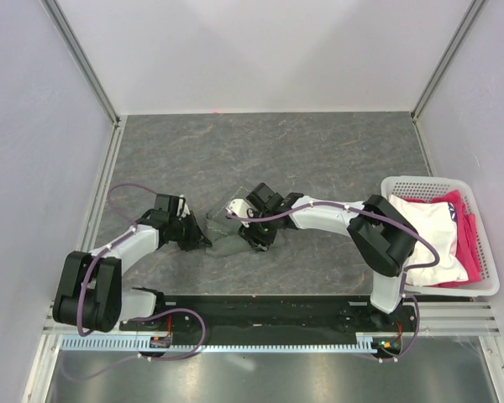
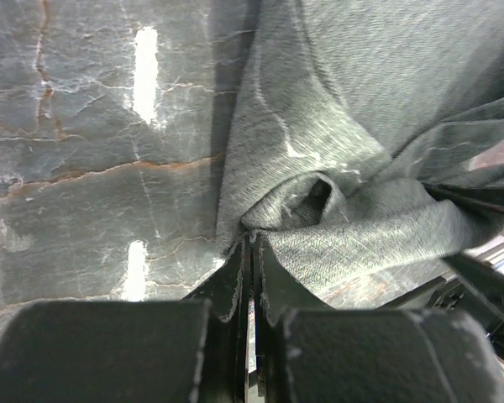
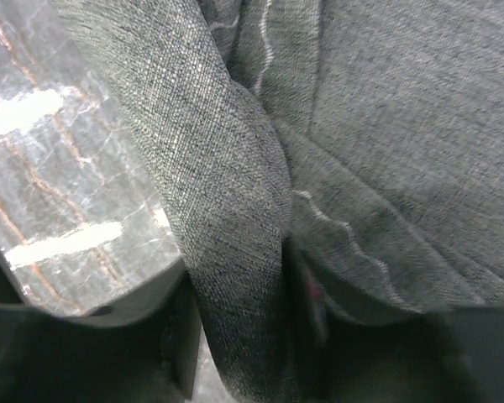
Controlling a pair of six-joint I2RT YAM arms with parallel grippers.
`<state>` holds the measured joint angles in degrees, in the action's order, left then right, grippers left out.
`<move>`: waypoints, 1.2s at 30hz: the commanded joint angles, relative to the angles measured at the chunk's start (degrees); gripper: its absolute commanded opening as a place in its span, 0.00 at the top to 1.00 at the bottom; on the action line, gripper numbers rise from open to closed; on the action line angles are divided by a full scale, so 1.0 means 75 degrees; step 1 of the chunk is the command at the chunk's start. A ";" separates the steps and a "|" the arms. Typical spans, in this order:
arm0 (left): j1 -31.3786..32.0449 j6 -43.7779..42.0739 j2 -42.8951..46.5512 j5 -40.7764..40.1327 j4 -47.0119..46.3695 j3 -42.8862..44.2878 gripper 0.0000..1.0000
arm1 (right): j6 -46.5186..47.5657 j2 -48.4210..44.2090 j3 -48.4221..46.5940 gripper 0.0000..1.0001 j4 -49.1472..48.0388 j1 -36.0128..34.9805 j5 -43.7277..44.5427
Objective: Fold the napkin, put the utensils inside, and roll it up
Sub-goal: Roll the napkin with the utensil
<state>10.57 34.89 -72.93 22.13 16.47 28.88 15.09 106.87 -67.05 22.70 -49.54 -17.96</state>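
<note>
The dark grey napkin (image 1: 227, 235) lies bunched on the table between my two grippers. My left gripper (image 1: 203, 239) is at its left end; in the left wrist view the jaws (image 2: 254, 243) are shut on a pinch of the napkin (image 2: 353, 159) at a puckered fold. My right gripper (image 1: 254, 238) is at the napkin's right side; in the right wrist view a thick roll of napkin (image 3: 227, 218) runs between its fingers (image 3: 181, 327), which are partly open. The pale hem (image 3: 344, 227) shows on the cloth. The orange utensils are out of view.
A white plastic basket (image 1: 441, 185) holding white and pink fabrics (image 1: 441, 231) stands at the right edge. The grey marbled table (image 1: 269, 151) is bounded by white walls at back and sides. A black base rail (image 1: 260, 315) runs along the near edge.
</note>
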 commanded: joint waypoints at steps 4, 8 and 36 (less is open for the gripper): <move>-0.0026 -0.0375 -0.0753 0.0213 0.0160 0.0356 0.98 | 0.0038 -0.0326 -0.0493 0.36 0.1204 0.0008 0.0636; -0.0026 -0.0410 -0.0882 0.0342 0.0183 0.0496 0.98 | 0.0074 -0.0702 -0.0763 0.32 0.1146 -0.0051 0.0975; -0.0026 -0.0446 -0.0952 0.0495 0.0230 0.0543 0.98 | -0.0595 -0.1793 0.0537 0.23 0.1157 -0.0239 0.2089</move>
<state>10.57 33.82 -79.35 25.69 17.45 31.99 10.81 91.96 -63.02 31.92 -52.27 -3.40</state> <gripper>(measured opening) 0.029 0.768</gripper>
